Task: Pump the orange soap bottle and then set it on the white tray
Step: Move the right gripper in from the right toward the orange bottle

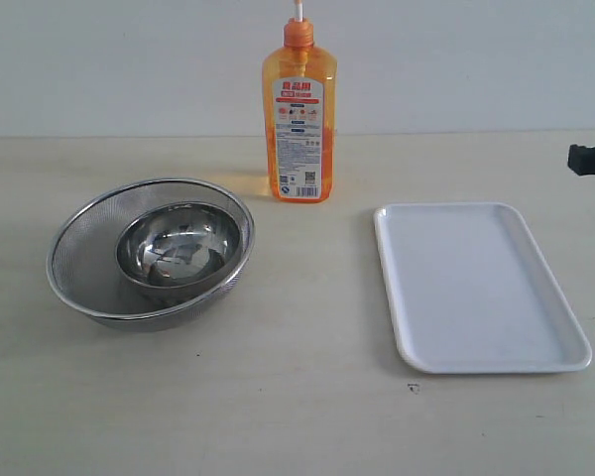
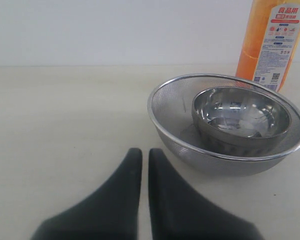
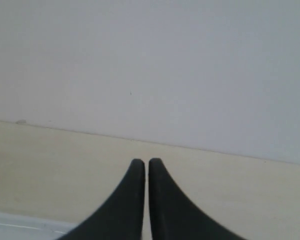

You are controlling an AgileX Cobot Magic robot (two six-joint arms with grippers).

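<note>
Far from either set of fingers, in the exterior view, the orange soap bottle (image 1: 298, 119) stands upright at the back of the table (image 1: 278, 426). Its pump stem points straight up, which suits a press from above. The white tray (image 1: 476, 288) lies flat and bare beside it, apart from the bottle, so its whole floor is free to receive the bottle. A steel bowl (image 1: 178, 243) sits nested in a mesh strainer (image 1: 84, 253) on the bottle's other side. Only a dark piece of the right arm (image 1: 593, 154) shows at the frame's edge, clear of everything.

From the left wrist view, the left gripper (image 2: 145, 156) has its fingers drawn to a narrow slit with nothing between them. The strainer (image 2: 170, 107) and bowl (image 2: 240, 117) lie ahead of the fingertips and off to one side, with the bottle (image 2: 270, 42) beyond them, well out of reach.

From the right wrist view, the right gripper (image 3: 146, 164) is pressed together and empty, its fingertips aimed at the bare wall. A corner of the tray (image 3: 20, 222) shows close beside the fingers' base. The bottle is out of this view.

Neither step looks begun. Pumping likely needs one arm to steady the body.
</note>
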